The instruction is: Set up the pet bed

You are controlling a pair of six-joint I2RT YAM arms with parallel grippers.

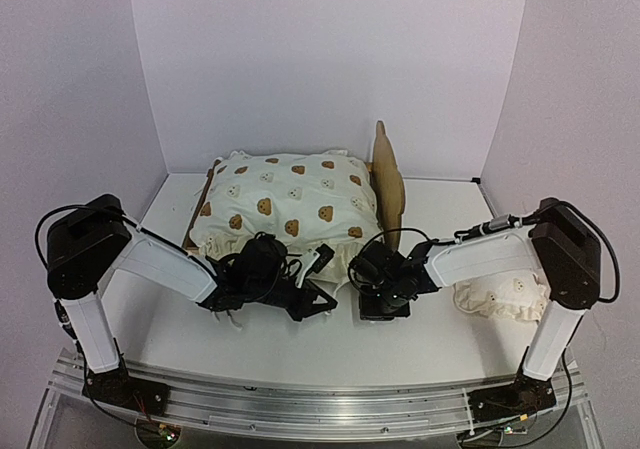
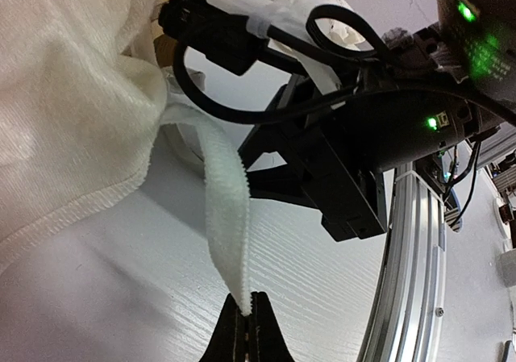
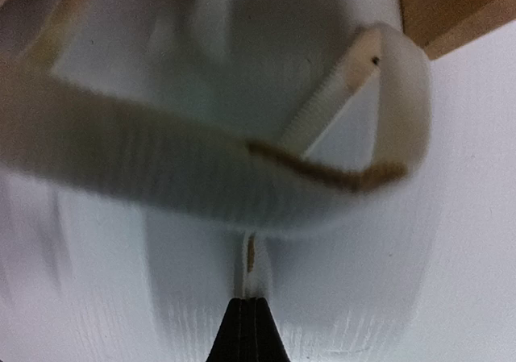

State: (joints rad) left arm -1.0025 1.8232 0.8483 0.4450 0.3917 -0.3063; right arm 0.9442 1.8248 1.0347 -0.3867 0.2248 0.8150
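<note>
Grip, left: left gripper (image 2: 248, 323) closed, pinching the end of cushion tie (image 2: 226, 209).
Grip, right: right gripper (image 3: 250, 318) closed on second tie (image 3: 251, 253), view blurred.
Cover: bear-print cushion (image 1: 285, 199) overlies the bed, hiding its base.
Frame: pet bed (image 1: 389, 184) at back centre of worktop, just beyond both grippers.
Spare: ruffled pillow (image 1: 505, 297) by right edge.

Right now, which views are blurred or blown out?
Top external: sharp, evenly lit, no glare. Left wrist: the cushion tie pinched in the left gripper is crisp; the cushion fabric is well exposed close up; the green LEDs bloom. Right wrist: badly smeared, the looped tie is blurred and only the right gripper tip reads clean.
</note>
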